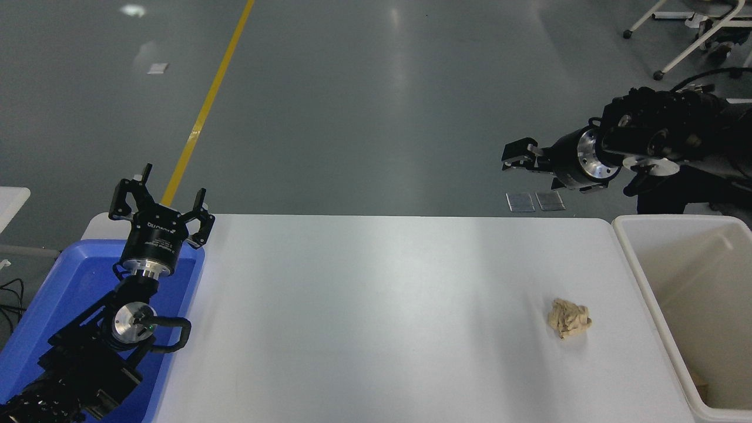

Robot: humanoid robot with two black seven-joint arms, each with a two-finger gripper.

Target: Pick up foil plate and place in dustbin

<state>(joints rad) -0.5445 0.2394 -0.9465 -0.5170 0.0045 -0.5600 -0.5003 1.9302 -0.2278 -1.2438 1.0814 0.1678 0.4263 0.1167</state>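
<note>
Head view of the white table (376, 305). The right gripper (517, 157) is held high beyond the table's far edge, pointing left, with its arm entering from the right edge above the bin (631, 247). It carries nothing; its fingers are seen nearly end-on, so whether they are spread or together cannot be told. The left gripper (161, 202) is parked at the lower left over the blue tray (35, 317), its fingers spread and empty, clear of the working area.

No foil plate is visible on the table, in the tray, or in either gripper. The bin stands off the table's right end, its rim just beside the table edge. Only part of its inside shows: pale walls and a small tan scrap near the lower corner. If the plate lies in the bin, it is in the hidden part; this cannot be confirmed. On that reading the placing step appears to be done and the right arm is raised clear of the rim.

A crumpled paper ball (568, 318) rests on the table near the bin, apart from its rim and from both grippers. It is the only loose item on the tabletop. Two small grey squares (534, 200) lie on the floor beyond the far edge, below the right gripper. Chair legs (681, 41) stand at the upper right, well apart from the arm. Nothing lies between the right gripper and the table.
</note>
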